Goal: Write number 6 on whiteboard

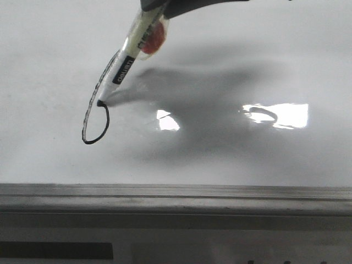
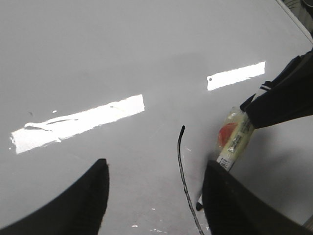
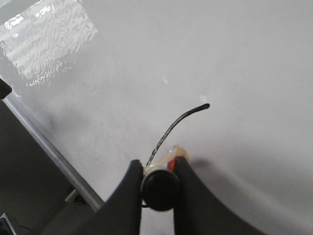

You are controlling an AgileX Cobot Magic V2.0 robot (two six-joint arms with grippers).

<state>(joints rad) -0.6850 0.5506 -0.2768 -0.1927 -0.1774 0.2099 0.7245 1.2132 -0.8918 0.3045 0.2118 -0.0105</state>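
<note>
The whiteboard (image 1: 231,66) fills the front view. My right gripper (image 1: 165,6) reaches in from above, shut on a white marker (image 1: 129,52) with a red sticker. The marker slants down to the left and its tip touches the board. The number 6 (image 1: 104,131) is a thin black line, a long slanted stem curving into a small loop that ends at the tip. In the right wrist view the right gripper (image 3: 157,169) clamps the marker's black end cap (image 3: 160,188), with the stem (image 3: 181,119) beyond. My left gripper (image 2: 155,164) is open and empty above the board, beside the stem (image 2: 181,156) and marker (image 2: 234,139).
A grey metal frame edge (image 1: 176,198) runs along the board's near side and also shows in the right wrist view (image 3: 44,142), with dark floor beyond. Bright light reflections (image 1: 280,114) lie on the board to the right of the marker.
</note>
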